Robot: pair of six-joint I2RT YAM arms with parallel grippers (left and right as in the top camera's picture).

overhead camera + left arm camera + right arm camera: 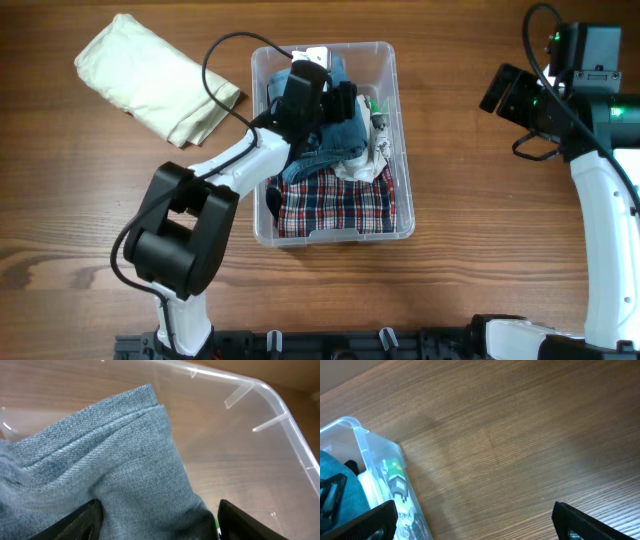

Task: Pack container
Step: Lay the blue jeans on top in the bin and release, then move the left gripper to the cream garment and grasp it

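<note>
Where the overhead view shows the middle of the wooden table (470, 250), I find the clear, colourless rectangular plastic container (332, 236), rounded at the corners and thick at the rim. It holds a folded blue denim garment (340, 130), a red, white and navy plaid cloth (335, 205) and a white item with green print (395, 485), whose writing is too small to read. The left gripper (157, 515) sits inside the container, fingers spread with the denim between them. The right gripper (475, 520) hangs over bare table right of the container, fingers wide apart, holding nothing. A folded cream cloth (150, 80) lies apart, left of the container.
</note>
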